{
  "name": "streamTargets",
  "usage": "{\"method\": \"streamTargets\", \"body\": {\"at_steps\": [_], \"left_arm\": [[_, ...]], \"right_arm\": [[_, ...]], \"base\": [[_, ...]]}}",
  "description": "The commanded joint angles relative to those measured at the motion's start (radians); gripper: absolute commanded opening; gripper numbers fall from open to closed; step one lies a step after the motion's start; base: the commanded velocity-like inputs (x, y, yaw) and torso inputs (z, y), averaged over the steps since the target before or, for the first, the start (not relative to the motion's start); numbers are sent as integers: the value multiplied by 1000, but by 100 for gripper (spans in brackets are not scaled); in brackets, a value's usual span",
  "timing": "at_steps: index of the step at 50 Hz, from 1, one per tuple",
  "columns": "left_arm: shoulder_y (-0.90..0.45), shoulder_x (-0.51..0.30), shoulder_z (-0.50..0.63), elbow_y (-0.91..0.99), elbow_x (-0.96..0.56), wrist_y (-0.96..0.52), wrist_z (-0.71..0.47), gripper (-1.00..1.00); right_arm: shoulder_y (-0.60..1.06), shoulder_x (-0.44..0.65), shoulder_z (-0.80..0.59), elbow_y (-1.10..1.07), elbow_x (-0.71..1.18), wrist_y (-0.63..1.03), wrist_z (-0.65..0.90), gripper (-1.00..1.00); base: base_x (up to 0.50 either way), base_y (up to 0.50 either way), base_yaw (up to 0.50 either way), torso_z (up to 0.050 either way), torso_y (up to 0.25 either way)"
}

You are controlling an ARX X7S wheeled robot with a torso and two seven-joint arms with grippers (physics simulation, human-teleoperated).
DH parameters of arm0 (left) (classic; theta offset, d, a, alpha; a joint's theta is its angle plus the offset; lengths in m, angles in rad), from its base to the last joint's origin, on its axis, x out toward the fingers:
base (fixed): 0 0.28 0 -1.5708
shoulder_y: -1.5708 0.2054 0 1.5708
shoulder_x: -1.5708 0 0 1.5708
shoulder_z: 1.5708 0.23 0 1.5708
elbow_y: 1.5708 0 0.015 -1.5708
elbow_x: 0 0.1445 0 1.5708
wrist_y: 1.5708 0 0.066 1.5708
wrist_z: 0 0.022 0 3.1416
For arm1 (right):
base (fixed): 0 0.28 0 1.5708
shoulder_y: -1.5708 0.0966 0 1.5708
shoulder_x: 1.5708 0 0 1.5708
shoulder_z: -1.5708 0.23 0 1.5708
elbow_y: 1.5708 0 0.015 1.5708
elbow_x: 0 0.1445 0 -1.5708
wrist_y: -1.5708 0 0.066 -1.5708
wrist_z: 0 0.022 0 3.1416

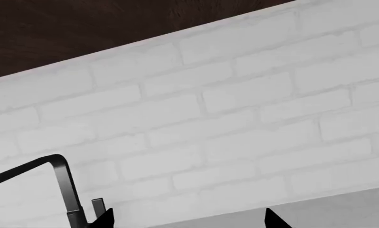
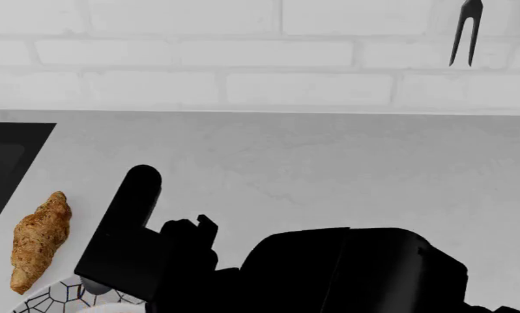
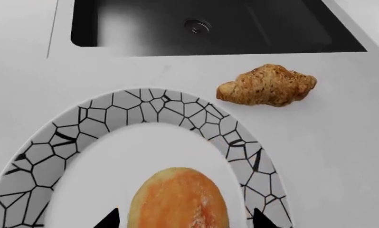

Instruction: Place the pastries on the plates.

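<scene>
The right gripper (image 3: 184, 219) hangs over a plate (image 3: 145, 110), its two dark fingertips (image 3: 108, 219) spread wide, one on each side of the round golden-orange bun (image 3: 178, 199). The bun lies between the tips on the plate's plain white centre; whether the tips touch it I cannot tell, as only their points show. Beyond the jaws, past the plate's black mosaic rim, the speckled brown croissant (image 3: 268, 85) lies on the white counter (image 3: 341, 142), just beside the plate and not on it. Farther out from the jaws is a dark sink (image 3: 208, 28) with a round drain.

The left gripper (image 1: 188, 219) points at a white brick wall (image 1: 227, 114), its tips set well apart with nothing between them. A black faucet (image 1: 61, 185) stands to one side of them.

From the head, the croissant (image 2: 39, 240) lies beside the plate's rim (image 2: 56, 297), and a fork (image 2: 465, 29) hangs on the wall.
</scene>
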State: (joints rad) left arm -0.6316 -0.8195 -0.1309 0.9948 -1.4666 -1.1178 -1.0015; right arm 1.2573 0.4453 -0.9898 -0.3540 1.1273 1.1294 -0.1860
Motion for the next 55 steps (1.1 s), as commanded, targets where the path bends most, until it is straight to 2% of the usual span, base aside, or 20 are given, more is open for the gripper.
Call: {"method": "streamTargets", "body": {"at_steps": [1, 9, 15, 17, 20, 22, 24, 25, 26, 27, 29, 31, 37, 43, 55], "left_arm": [[0, 22, -23, -23, 42, 5, 31, 100], [-64, 30, 20, -66, 43, -8, 27, 100], [-171, 42, 100, -172, 99, -47, 79, 100], [-218, 50, 157, -256, 167, -58, 144, 100], [-268, 82, 180, -399, 160, -68, 181, 100], [-331, 67, 262, -444, 264, -92, 201, 100], [-400, 94, 256, -565, 194, -150, 191, 100], [-453, 117, 251, -667, 107, -220, 146, 100], [-473, 125, 252, -703, 84, -237, 142, 100], [-508, 140, 243, -795, -29, -292, 88, 100], [-540, 160, 247, -907, -123, -325, 29, 100], [-574, 162, 274, -951, -135, -353, 29, 100], [-627, 161, 304, -1011, -174, -373, -5, 100], [-651, 160, 341, -1034, -330, -390, -116, 100], [-593, 154, 386, -1046, -322, -365, -84, 100]], "right_arm": [[84, 25, 173, -118, 170, 51, 80, 100], [299, 142, 359, -199, 478, 106, 294, 100], [331, 197, 419, -164, 505, 71, 414, 100], [318, 225, 445, -155, 512, 46, 479, 100], [300, 270, 477, -150, 521, 18, 593, 100], [287, 295, 488, -157, 533, 9, 638, 100], [266, 325, 500, -183, 564, 0, 678, 100], [249, 341, 508, -202, 572, -9, 696, 100], [239, 347, 511, -207, 577, -16, 708, 100], [217, 361, 519, -224, 590, -28, 723, 100], [183, 381, 529, -259, 614, -48, 757, 100], [139, 404, 542, -302, 637, -73, 787, 100], [94, 440, 555, -352, 680, -106, 850, 100], [49, 454, 564, -368, 675, -129, 862, 100], [21, 475, 569, -399, 695, -146, 883, 100]], "base": [[0, 0, 0, 0, 0], [0, 0, 0, 0, 0], [0, 0, 0, 0, 0], [0, 0, 0, 0, 0], [0, 0, 0, 0, 0], [5, 0, 0, 0, 0], [0, 0, 0, 0, 0], [0, 0, 0, 0, 0], [0, 0, 0, 0, 0], [0, 0, 0, 0, 0], [0, 0, 0, 0, 0], [0, 0, 0, 0, 0], [0, 0, 0, 0, 0], [0, 0, 0, 0, 0], [0, 0, 0, 0, 0]]}}
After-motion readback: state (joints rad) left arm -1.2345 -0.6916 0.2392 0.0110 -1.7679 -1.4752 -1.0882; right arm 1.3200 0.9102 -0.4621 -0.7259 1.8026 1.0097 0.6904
